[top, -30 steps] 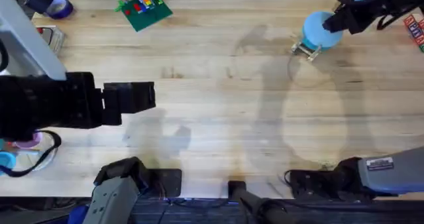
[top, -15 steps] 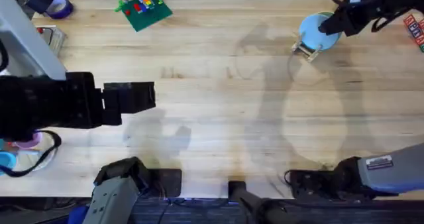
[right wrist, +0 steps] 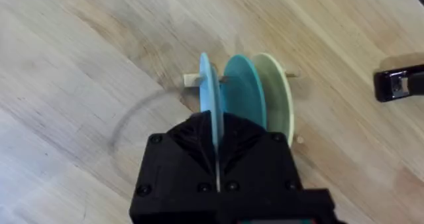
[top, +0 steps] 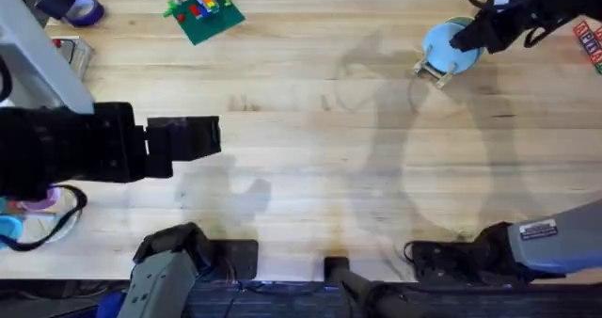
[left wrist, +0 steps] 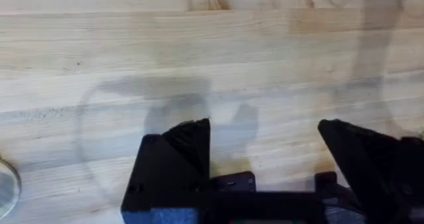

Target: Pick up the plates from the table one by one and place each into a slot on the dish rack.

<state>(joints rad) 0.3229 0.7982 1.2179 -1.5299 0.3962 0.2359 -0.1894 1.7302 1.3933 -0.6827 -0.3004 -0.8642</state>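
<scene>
The right tool pinches the pale sky-blue plate upright in the dish rack; just beyond stand one teal plate and apparently one cream plate.

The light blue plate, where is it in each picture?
Overhead: the light blue plate stands in the rack near the table's far right, at the right gripper.
Left wrist: not in it, just bare table.
Right wrist: it stands on edge in the middle, between the right gripper's fingers, next to the teal plate.
Shared landmark: the rack.
</scene>
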